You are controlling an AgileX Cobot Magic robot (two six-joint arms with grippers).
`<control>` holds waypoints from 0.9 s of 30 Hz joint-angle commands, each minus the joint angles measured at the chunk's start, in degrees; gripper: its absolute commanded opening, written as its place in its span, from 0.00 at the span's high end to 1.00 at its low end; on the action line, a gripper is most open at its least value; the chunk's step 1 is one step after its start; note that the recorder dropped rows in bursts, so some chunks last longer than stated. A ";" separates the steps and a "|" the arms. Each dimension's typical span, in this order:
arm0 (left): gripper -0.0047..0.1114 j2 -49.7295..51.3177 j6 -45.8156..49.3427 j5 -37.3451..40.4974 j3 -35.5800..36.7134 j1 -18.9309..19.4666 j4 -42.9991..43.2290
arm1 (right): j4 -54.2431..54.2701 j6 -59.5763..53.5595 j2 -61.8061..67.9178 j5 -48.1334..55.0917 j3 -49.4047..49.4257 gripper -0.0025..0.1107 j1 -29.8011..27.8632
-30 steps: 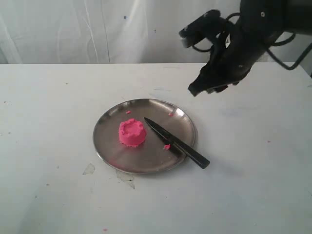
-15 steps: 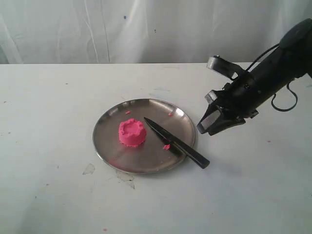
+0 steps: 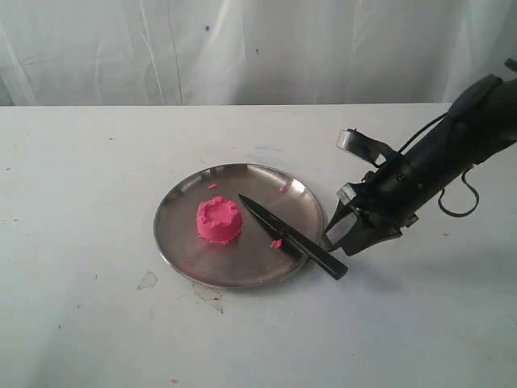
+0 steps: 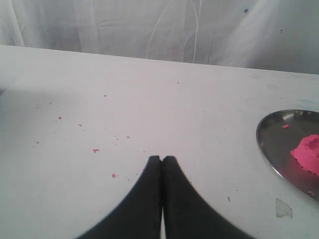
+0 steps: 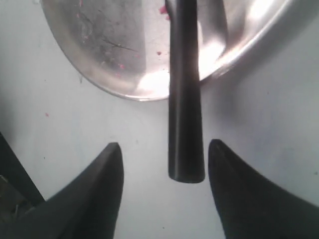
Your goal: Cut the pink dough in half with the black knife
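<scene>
The pink dough (image 3: pixel 219 220) is one round dimpled mound on the left half of the round steel plate (image 3: pixel 187 202). The black knife (image 3: pixel 292 237) lies across the plate's right side, its handle end over the rim on the table. My right gripper (image 3: pixel 338 239) is open, low beside that handle end; in the right wrist view the handle (image 5: pixel 186 119) ends between the two fingertips (image 5: pixel 113 162), not touching them. My left gripper (image 4: pixel 162 159) is shut and empty over bare table, with the plate (image 4: pixel 271 149) and dough (image 4: pixel 308 153) at that view's edge.
The white table (image 3: pixel 97 162) carries tiny pink crumbs (image 4: pixel 95 150) and some small torn marks (image 3: pixel 148 280) near the plate's front. A pink crumb (image 3: pixel 276 243) lies by the blade. A white curtain (image 3: pixel 202 48) hangs behind the table.
My right arm has come down from above the plate's far right and now sits low at the knife's handle end. Dough, knife and plate have not moved.
</scene>
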 commanded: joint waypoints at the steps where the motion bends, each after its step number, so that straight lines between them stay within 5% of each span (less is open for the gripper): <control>1: 0.96 -0.22 0.07 -0.20 0.29 -0.30 0.00 | 1.25 -0.88 3.14 -0.57 0.32 0.54 -0.39; 27: 0.96 -0.22 0.07 -0.20 0.29 -0.30 0.00 | 3.08 -2.98 5.16 -1.18 0.35 0.55 3.00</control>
